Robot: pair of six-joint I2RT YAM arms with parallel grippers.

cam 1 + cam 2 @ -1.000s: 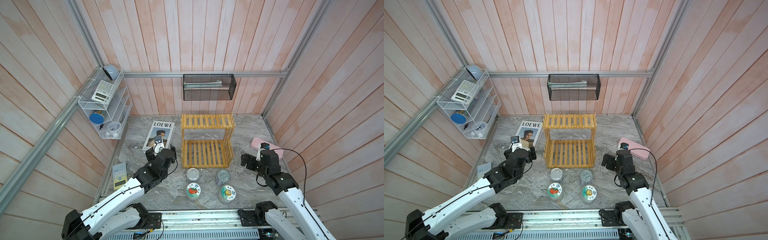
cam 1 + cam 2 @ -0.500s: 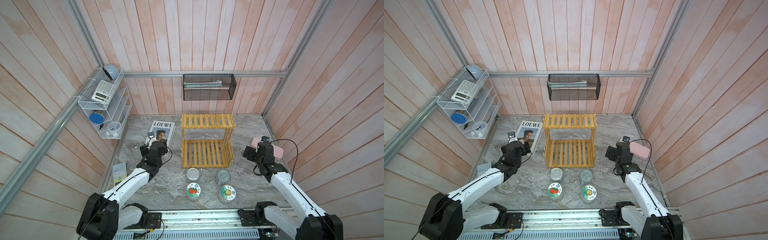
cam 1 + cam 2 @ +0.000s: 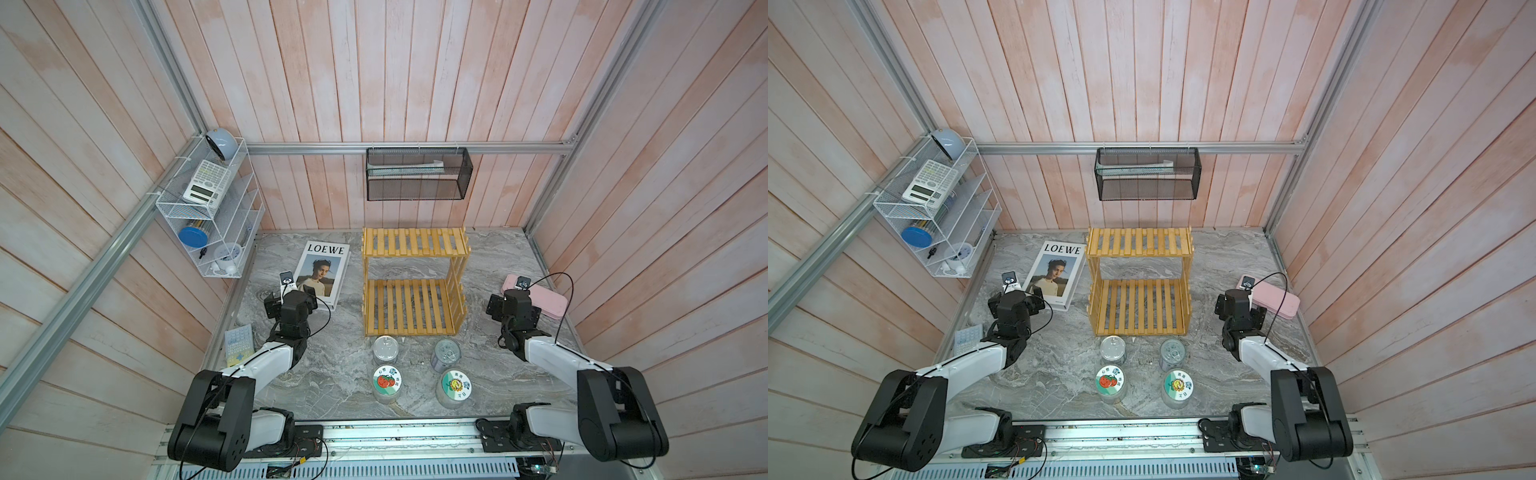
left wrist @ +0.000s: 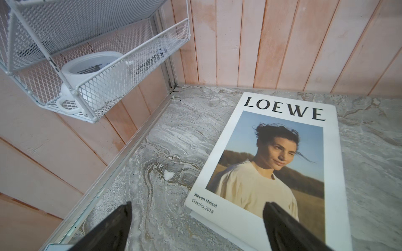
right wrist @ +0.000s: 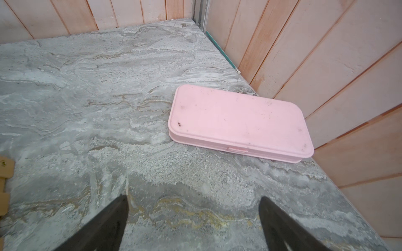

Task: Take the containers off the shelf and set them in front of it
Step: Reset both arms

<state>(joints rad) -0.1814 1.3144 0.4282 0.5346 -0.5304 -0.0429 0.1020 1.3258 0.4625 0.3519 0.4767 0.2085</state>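
Grey marbled tabletop [image 3: 332,374], pink plank walls. Left gripper [image 4: 196,204]: fingers spread wide, nothing held, tips over corner of white LOEWE magazine [image 4: 272,163]. Right gripper [image 5: 192,197]: spread wide, nothing held, near flat pink plastic case [image 5: 237,123]. Well apart from both, between arms: yellow slatted wooden shelf [image 3: 411,307]. Just before its front edge, upright on tabletop: silver pull-tab tin can [image 3: 385,348], purple-labelled tin can [image 3: 446,353], both sealed; then clear jar with red-fruit sticker lid [image 3: 387,380], clear jar with flower sticker lid [image 3: 456,384], contents unclear.

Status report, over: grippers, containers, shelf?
Left gripper open, empty; right gripper open, empty. Both tins, both jars on table before shelf. Shelf bare. Nothing in the way.
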